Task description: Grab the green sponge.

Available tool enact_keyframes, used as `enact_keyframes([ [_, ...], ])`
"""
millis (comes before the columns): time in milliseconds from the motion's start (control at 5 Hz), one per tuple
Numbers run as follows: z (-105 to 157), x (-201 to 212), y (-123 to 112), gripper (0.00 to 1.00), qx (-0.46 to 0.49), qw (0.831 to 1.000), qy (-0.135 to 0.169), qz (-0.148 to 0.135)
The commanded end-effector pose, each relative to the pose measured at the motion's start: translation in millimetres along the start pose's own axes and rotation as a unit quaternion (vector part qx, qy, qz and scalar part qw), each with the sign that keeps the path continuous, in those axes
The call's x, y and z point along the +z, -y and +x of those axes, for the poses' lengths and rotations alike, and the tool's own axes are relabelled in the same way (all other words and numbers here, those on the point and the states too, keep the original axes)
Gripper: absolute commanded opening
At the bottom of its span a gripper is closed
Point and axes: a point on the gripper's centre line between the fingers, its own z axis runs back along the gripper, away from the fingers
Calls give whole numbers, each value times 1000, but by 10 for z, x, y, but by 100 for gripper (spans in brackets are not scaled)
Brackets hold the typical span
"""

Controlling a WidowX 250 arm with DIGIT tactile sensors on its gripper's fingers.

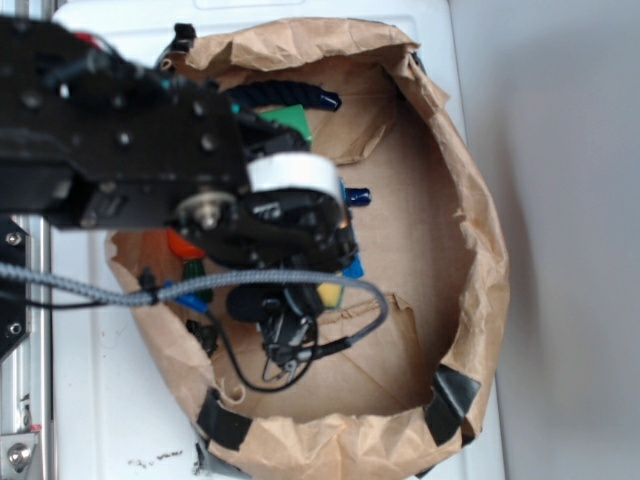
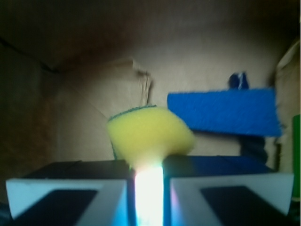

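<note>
The green sponge (image 2: 150,132) fills the middle of the wrist view: a yellow foam wedge with a thin dark green edge along its top and left side. Its narrow lower end is pinched between my two fingers, so my gripper (image 2: 148,175) is shut on it. In the exterior view only a small yellow patch of the sponge (image 1: 331,293) shows under the arm, where my gripper (image 1: 322,283) sits low inside the paper bag. The arm and camera cable hide the rest of the sponge.
A crumpled brown paper bag (image 1: 470,250) walls in the work area. A flat blue sponge (image 2: 223,112) lies just beyond the gripper. A bright green block (image 1: 290,122), a black curved handle (image 1: 290,95) and an orange carrot (image 1: 180,245) lie near the arm.
</note>
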Motion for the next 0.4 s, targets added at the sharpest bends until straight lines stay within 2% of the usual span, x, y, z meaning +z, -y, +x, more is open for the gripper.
enact_keyframes([
  [0,147,433,-81,0,-15,999,34,0],
  [200,124,409,-66,0,-15,999,38,17],
])
